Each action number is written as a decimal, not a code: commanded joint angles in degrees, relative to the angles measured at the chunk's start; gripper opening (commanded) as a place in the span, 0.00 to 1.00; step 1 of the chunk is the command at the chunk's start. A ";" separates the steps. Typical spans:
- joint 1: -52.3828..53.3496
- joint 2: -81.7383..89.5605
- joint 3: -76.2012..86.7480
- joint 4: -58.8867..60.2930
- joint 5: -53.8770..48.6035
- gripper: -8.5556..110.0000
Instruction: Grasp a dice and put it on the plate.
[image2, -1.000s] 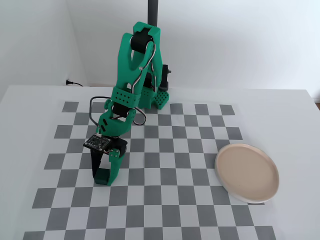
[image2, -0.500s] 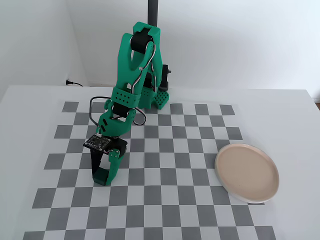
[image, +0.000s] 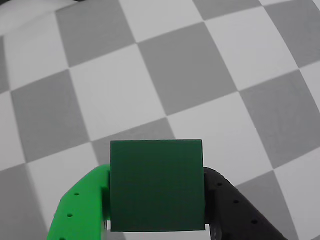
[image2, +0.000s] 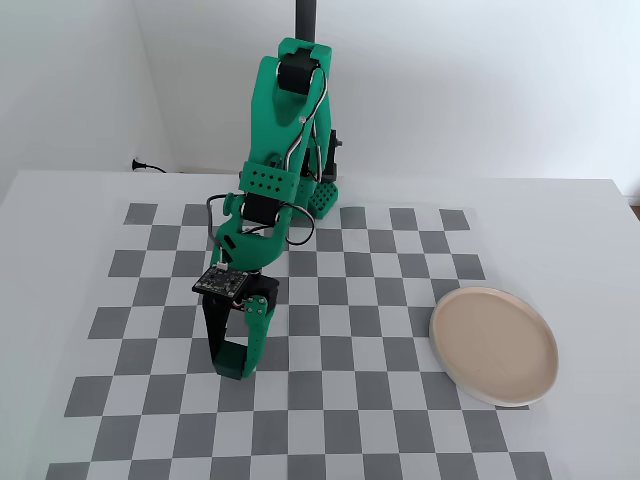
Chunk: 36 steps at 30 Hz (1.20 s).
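Observation:
The wrist view is filled at its bottom centre by the dice (image: 156, 185), a plain dark green cube. My gripper (image: 156, 205) is shut on it, the bright green finger (image: 82, 210) pressing its left side and the black finger (image: 235, 212) its right. In the fixed view the gripper (image2: 235, 358) points down over the left part of the checkerboard with the dark dice (image2: 233, 361) between its fingers, at or just above the board. The beige-pink plate (image2: 493, 345) with its cream rim lies at the right, several squares from the gripper, with nothing on it.
The grey and white checkerboard mat (image2: 330, 300) covers the white table. The arm's green base (image2: 318, 195) and a dark post (image2: 307, 20) stand at the back centre. A black cable (image2: 150, 167) runs along the rear left wall.
The arm has swung to the right by about one square with the dice in the gripper, and the upper arm now stands more upright. The plate has not moved.

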<state>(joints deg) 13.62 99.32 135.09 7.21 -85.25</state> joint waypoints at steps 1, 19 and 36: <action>-4.75 9.67 -5.71 3.78 0.18 0.04; -28.65 28.65 -5.19 20.04 -2.37 0.04; -49.04 21.18 0.53 4.04 -4.75 0.04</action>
<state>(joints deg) -32.78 122.26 137.20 15.03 -89.03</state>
